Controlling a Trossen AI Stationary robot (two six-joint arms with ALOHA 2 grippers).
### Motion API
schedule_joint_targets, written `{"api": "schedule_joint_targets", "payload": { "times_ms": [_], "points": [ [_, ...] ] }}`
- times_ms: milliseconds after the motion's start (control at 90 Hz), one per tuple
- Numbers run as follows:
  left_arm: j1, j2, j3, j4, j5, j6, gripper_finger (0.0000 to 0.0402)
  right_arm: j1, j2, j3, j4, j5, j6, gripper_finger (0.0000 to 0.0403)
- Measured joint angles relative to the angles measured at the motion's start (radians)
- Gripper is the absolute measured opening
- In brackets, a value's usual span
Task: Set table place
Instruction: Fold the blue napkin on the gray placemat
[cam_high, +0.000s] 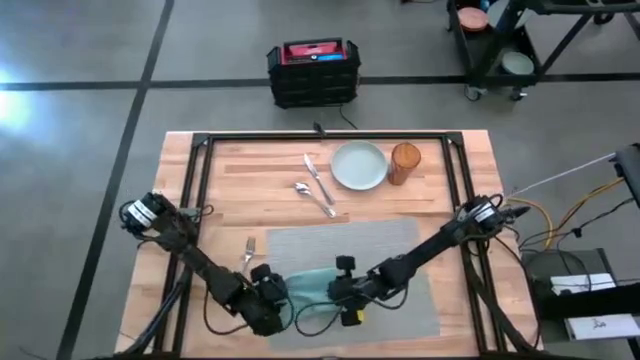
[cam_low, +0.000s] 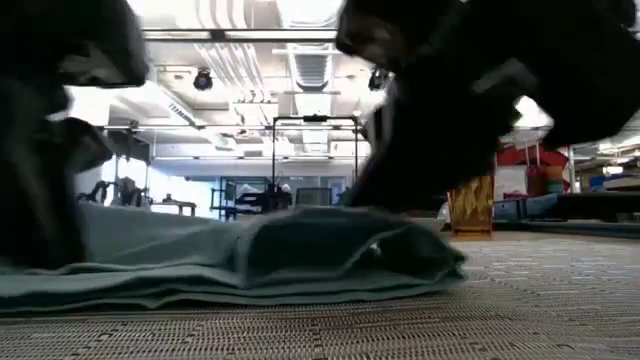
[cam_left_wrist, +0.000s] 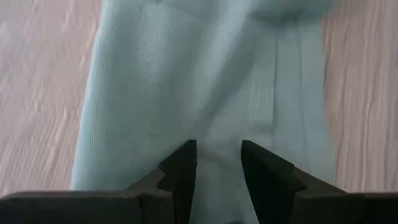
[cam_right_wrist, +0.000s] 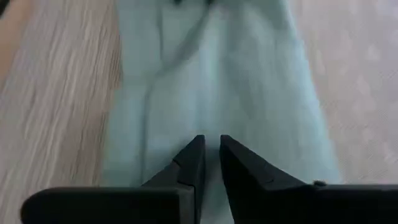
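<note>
Table: light butcher-block top under a black frame.

Placemat: grey woven, lying along the table's near edge, right of centre.

Napkin: teal cloth, folded and rumpled (a raised fold shows in the low view), on the placemat's near-left part, at its left edge.

Left gripper: low over the napkin's left side; its fingers stand a little apart with teal cloth between them, whether pinched cannot be told.

Right gripper: over the napkin's right side; fingers nearly pressed together on the cloth, a narrow slit left between them.

Fork: silver, on bare wood just left of the placemat.

Knife and spoon: mid-table, beyond the placemat's far edge.

Plate: pale, round, near the far edge; amber glass just beside it on the right.

Black crate: on the floor beyond the table.
</note>
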Motion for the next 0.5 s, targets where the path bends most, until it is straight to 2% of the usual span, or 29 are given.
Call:
{"api": "schedule_joint_targets", "payload": {
  "times_ms": [144, 267, 378, 500],
  "points": [
    [-0.027, -0.038, 0.0, -0.113, 0.023, -0.047, 0.0114, 0.005, 0.0, -0.003, -0.055, -0.011, 0.043, 0.0009],
    [-0.031, -0.065, 0.007, -0.105, 0.026, -0.055, 0.0114, 0.006, -0.01, 0.008, -0.065, -0.013, 0.039, 0.0001],
    [-0.029, -0.078, 0.021, -0.009, 0.003, -0.024, 0.0114, 0.004, -0.03, 0.038, -0.06, -0.013, 0.035, 0.0001],
    [-0.03, -0.064, 0.018, 0.177, -0.003, 0.068, 0.0114, 0.001, -0.04, 0.054, -0.052, -0.012, 0.034, 0.0003]
  ]
}}
